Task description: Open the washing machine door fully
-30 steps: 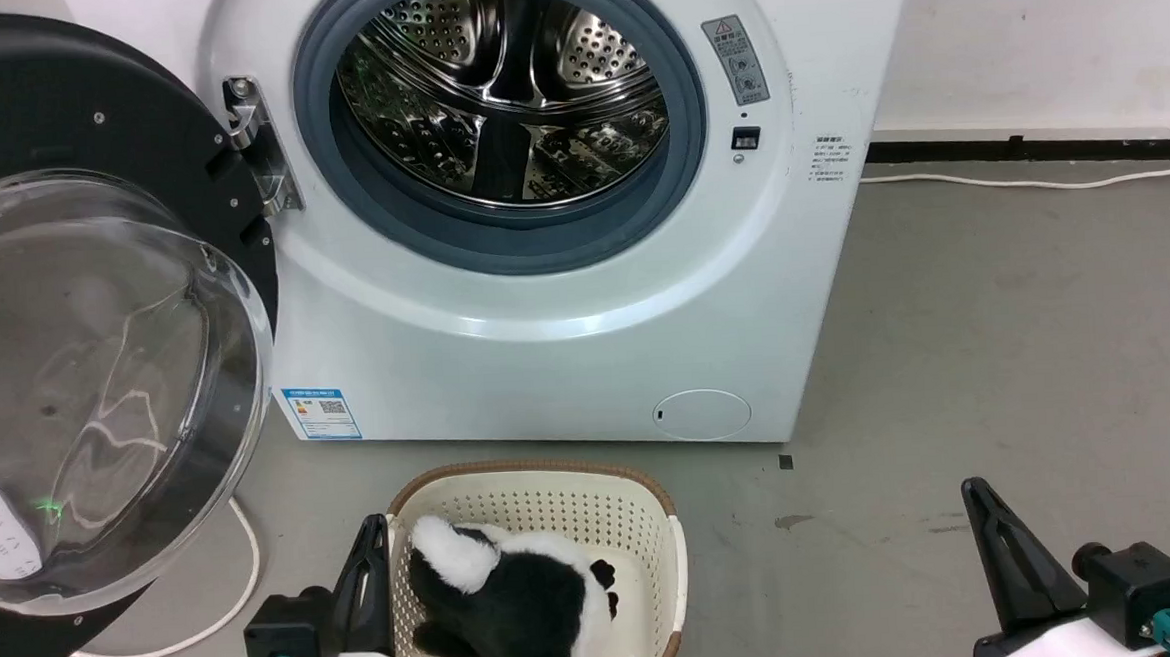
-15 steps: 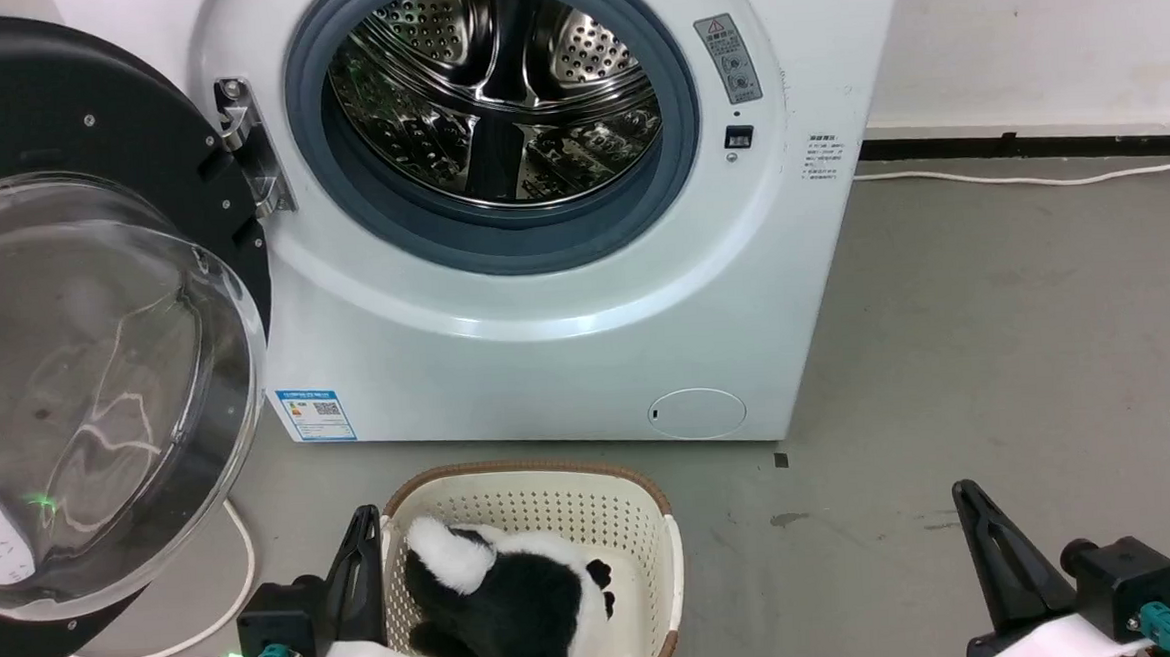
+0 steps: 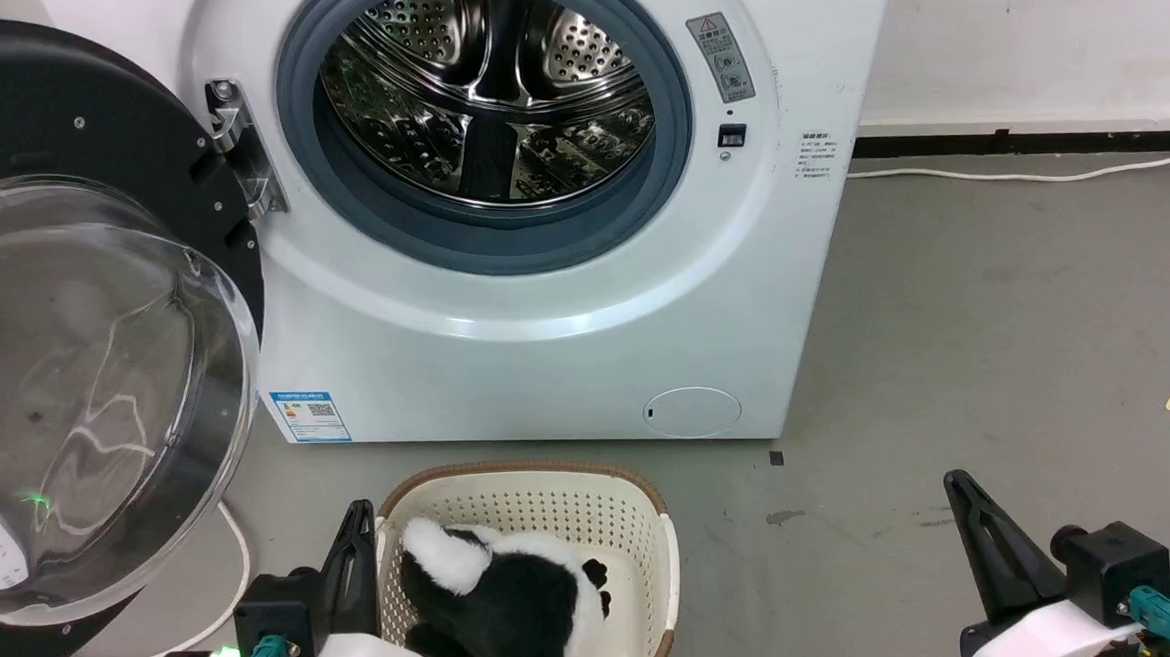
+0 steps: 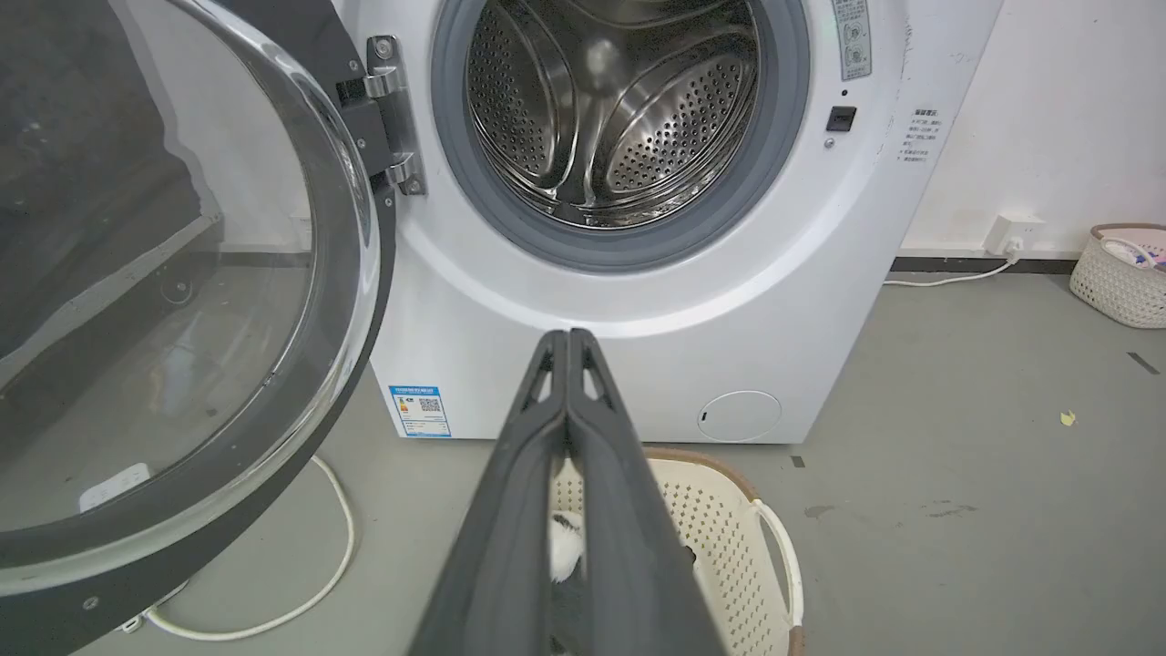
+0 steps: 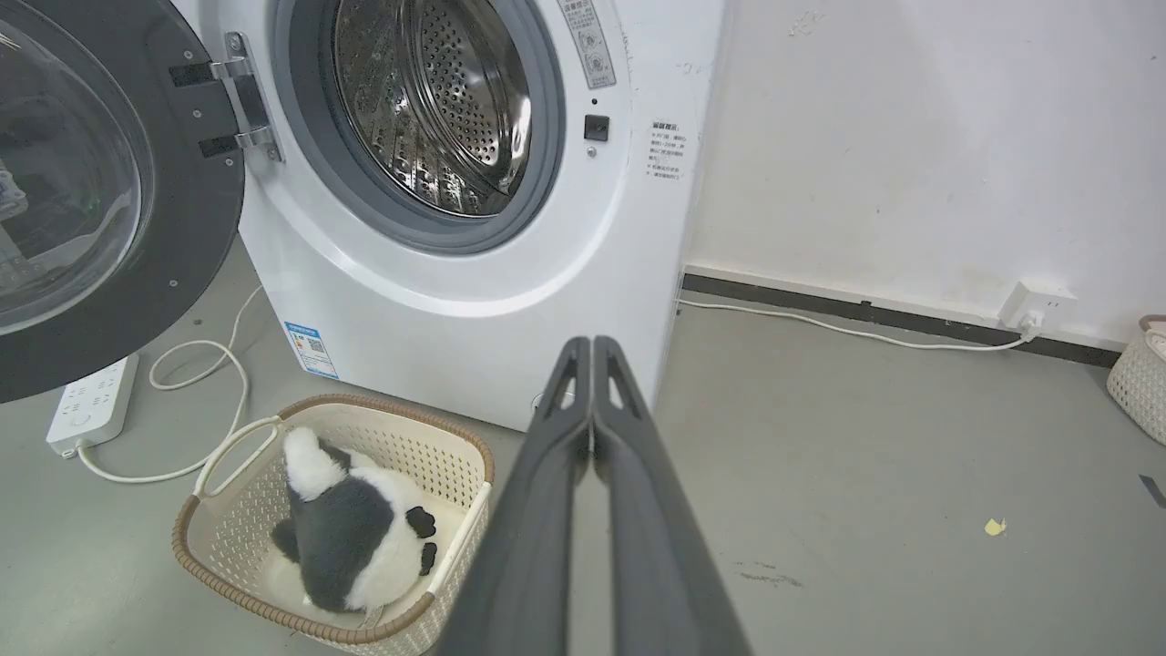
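The left gripper (image 3: 362, 515) and the right gripper (image 3: 956, 484) are both resting with fingers pressed together, holding nothing. The left one is sitting just beside the basket (image 3: 522, 467), the right one over the floor. The washing machine (image 3: 546, 351) is carrying a blue QR label (image 3: 309, 415) and a grey warning sticker (image 3: 721, 56), with text too small to read. Compared with the earlier frame, the head camera is shifting slightly and nothing else is changing. The washing machine door (image 3: 87, 375) is standing upright, swung out left on its hinge (image 3: 240, 151), glass bowl facing the room.
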Tool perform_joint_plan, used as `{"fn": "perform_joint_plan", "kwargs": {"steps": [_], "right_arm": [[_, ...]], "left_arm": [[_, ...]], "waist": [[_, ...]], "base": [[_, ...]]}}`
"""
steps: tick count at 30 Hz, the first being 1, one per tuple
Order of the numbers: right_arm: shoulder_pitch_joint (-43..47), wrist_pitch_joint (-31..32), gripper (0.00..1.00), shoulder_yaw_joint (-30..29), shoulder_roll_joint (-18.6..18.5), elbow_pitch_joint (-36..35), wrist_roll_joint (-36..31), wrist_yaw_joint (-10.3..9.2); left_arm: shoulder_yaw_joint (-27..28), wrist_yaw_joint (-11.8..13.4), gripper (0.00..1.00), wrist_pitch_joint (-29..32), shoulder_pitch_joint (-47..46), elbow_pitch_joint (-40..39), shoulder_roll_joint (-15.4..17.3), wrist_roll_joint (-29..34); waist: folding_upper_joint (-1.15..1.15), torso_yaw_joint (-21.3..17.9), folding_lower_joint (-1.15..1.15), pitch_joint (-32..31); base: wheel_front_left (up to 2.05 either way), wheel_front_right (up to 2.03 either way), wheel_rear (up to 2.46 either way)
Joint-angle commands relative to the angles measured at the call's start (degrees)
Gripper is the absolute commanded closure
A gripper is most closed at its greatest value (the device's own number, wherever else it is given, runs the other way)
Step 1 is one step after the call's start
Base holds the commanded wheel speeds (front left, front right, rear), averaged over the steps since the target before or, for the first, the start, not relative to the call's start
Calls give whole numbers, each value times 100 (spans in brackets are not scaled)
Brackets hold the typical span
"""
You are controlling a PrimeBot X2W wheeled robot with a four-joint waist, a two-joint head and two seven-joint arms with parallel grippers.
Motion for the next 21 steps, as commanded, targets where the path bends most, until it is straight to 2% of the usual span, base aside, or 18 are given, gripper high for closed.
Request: {"fn": "perform_joint_plan", "kwargs": {"steps": [1, 21], "right_arm": [[-96, 30, 100, 14, 21, -44, -27, 3], [-212, 288, 100, 94, 27, -76, -72, 4]], "left_arm": [[41, -21, 100, 27, -54, -45, 5, 59], [159, -38, 100, 283, -91, -209, 4, 208]], "waist": [[0, -4, 0, 1], [0, -75, 0, 16]], "base": [[0, 0, 0], [0, 0, 0]]}}
